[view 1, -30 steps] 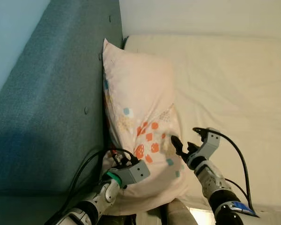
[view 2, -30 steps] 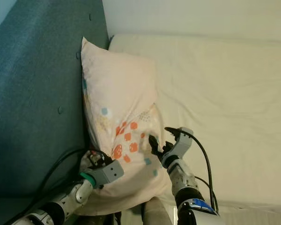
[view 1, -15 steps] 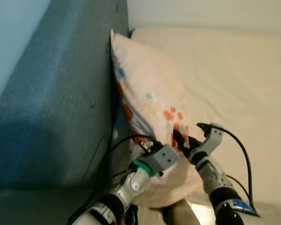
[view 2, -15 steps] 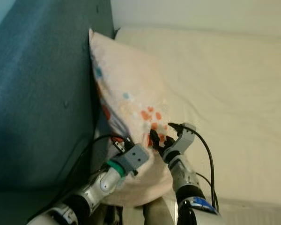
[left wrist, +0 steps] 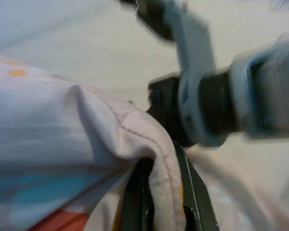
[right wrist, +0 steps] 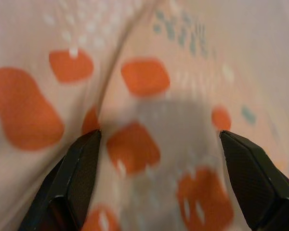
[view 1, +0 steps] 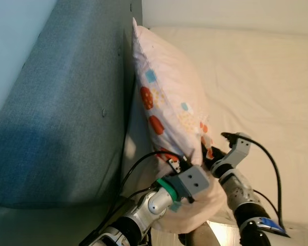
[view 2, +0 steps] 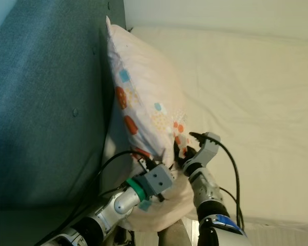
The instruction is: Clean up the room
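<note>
Left eye view showed a pale pink pillow (view 1: 172, 110) printed with orange, blue and cream patches, standing on edge on a cream bed (view 1: 256, 87). One long side of the pillow was lifted away from the blue-grey upholstered headboard (view 1: 66, 102), which ran along the robot's left. The pillow's upper corner reached up near the top of the headboard, and its lower end bulged toward the robot.

The left pincer (view 1: 178, 165) was at the pillow's lower end, on the headboard side. In the left wrist view its two black fingers (left wrist: 195, 192) stood close together with a seamed fold of the pillow's fabric (left wrist: 154, 159) pinched between them, so it was holding the pillow by its edge. A black cable looped from that wrist down along the foot of the headboard.

The right pincer (view 1: 208, 154) was pressed against the pillow's face from the bed side, just beside the left one. In the right wrist view its fingers (right wrist: 74, 178) were spread wide apart, and the orange-spotted fabric (right wrist: 149, 101) lay between them. The fingertips seemed to rest on the cloth, though whether they gripped any of it could not be told. A black cable arched from that wrist back over the forearm.

The bed sheet lay lightly creased to the right of the pillow, and a pale wall (view 1: 231, 13) ran behind the bed.
</note>
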